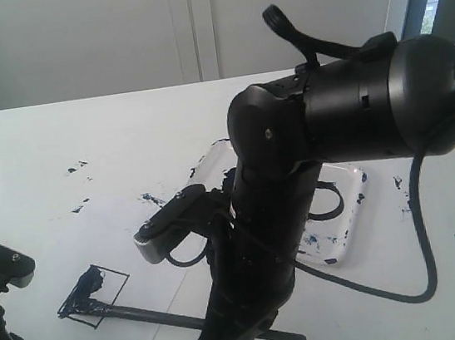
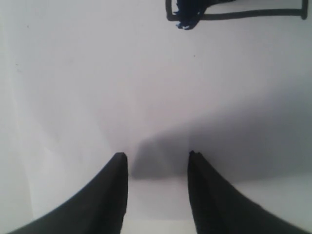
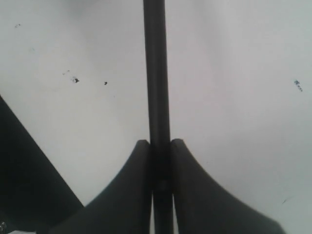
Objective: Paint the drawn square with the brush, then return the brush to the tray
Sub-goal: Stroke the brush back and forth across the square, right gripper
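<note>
The drawn square is a thin black outline on the white paper, with dark blue paint over its left part. In the left wrist view the drawn square shows one edge, short bits of two others and a paint blot. The brush is a long black stick lying low across the paper, its tip at the square's near left corner. My right gripper is shut on the brush shaft. The left gripper hangs open over bare paper, short of the square. The tray, white with blue smears, lies behind the right arm and is mostly hidden.
The bulky black right arm stands mid-table with a cable looping to its right. Blue paint splatters dot the table at the left, middle and right. The left arm sits at the lower left corner.
</note>
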Action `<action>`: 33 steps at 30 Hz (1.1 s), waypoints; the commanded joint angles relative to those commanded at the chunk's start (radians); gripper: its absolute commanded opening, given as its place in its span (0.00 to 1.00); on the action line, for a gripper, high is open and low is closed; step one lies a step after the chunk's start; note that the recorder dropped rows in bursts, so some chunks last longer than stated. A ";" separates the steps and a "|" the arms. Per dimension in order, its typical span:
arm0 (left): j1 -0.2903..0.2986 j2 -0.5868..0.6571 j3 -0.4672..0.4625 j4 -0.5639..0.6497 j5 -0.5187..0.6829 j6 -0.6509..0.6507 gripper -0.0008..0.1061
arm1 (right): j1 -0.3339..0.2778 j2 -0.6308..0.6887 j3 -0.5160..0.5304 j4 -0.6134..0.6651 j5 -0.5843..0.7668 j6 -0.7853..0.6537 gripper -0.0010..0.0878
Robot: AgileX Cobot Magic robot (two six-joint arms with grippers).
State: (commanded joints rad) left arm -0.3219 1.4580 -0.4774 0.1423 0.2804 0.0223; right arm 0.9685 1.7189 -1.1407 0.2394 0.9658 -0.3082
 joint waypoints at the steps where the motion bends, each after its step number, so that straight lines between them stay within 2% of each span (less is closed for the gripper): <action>1: 0.000 0.000 0.000 0.000 0.000 0.000 0.43 | -0.002 0.000 0.000 -0.034 -0.003 0.029 0.01; 4: 0.000 0.000 0.000 0.000 0.002 0.000 0.43 | -0.002 0.000 0.000 -0.132 0.002 0.099 0.01; 6: 0.000 0.000 0.000 0.000 0.002 0.000 0.43 | -0.002 0.000 0.000 -0.143 0.004 0.106 0.01; 10: 0.000 0.000 0.000 0.000 0.002 0.000 0.43 | -0.002 0.000 0.000 -0.101 0.007 0.092 0.01; 17: 0.000 0.000 0.000 0.000 0.002 0.000 0.43 | -0.002 0.000 0.000 0.067 0.049 -0.051 0.01; 26: 0.000 0.000 0.000 0.000 0.002 0.000 0.43 | -0.002 0.000 0.000 0.070 0.084 -0.055 0.01; 30: 0.000 0.000 0.000 0.000 0.002 0.000 0.43 | -0.002 0.000 0.000 0.004 0.077 -0.013 0.01; 33: 0.000 0.000 0.000 0.000 0.002 0.000 0.43 | -0.002 0.000 0.000 -0.090 0.046 0.078 0.01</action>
State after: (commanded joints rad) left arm -0.3219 1.4580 -0.4774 0.1423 0.2823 0.0223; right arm 0.9664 1.7189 -1.1407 0.1491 1.0119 -0.2301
